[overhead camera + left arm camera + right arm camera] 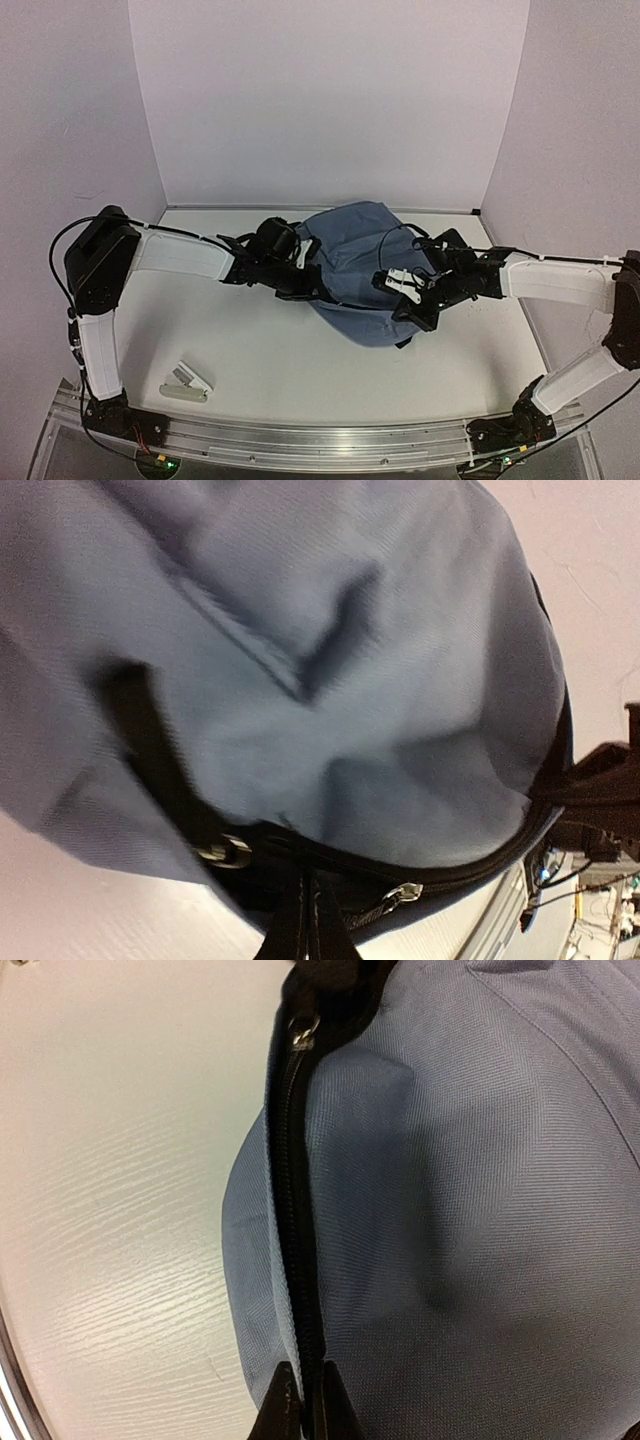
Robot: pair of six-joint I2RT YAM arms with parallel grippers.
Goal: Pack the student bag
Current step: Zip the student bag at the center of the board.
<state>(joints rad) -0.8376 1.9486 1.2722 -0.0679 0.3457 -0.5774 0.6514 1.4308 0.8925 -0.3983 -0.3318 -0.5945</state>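
Note:
The student bag (355,265), soft blue-grey fabric with black zipper lines, lies in the middle of the table. My left gripper (303,286) is at its left edge. In the left wrist view the left gripper (304,882) is pinched shut on the bag's black zipper edge, between a metal ring (228,850) and a silver zipper pull (402,892). My right gripper (413,300) is at the bag's front right. In the right wrist view the right gripper (307,1366) is shut on the closed black zipper line (297,1210), with the same pull (302,1030) at the far end.
A small white stapler-like object (187,383) lies on the white table (250,350) at the front left. Pale walls enclose the table on three sides. An aluminium rail (320,445) runs along the near edge.

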